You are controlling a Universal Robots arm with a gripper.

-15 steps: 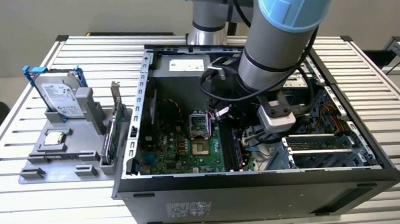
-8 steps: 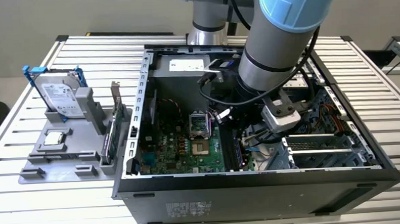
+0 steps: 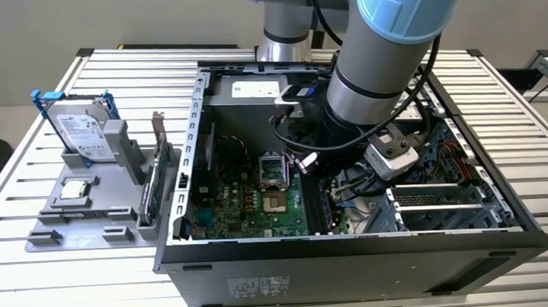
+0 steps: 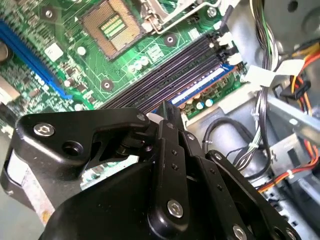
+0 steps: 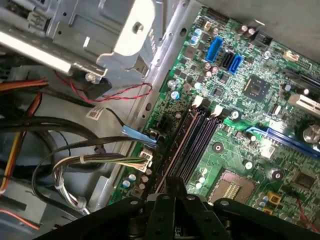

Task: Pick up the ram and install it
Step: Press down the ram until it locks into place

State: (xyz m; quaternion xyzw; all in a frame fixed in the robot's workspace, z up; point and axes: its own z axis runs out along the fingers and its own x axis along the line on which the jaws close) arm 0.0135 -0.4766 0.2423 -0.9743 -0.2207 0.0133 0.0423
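Observation:
The ram is a long narrow stick with a blue strip. It stands on edge in the outermost of the dark memory slots on the green motherboard. My gripper is over one end of the stick, its black fingers drawn together on the top edge. In the first wrist view the ram shows edge-on as a thin line running up to the gripper. In the exterior view the arm reaches down into the open computer case, and the ram sits just below it.
The CPU socket lies beside the slots. Bundled cables and a metal drive cage crowd the case wall next to them. Outside the case, a grey holder carries a hard drive and an upright green card.

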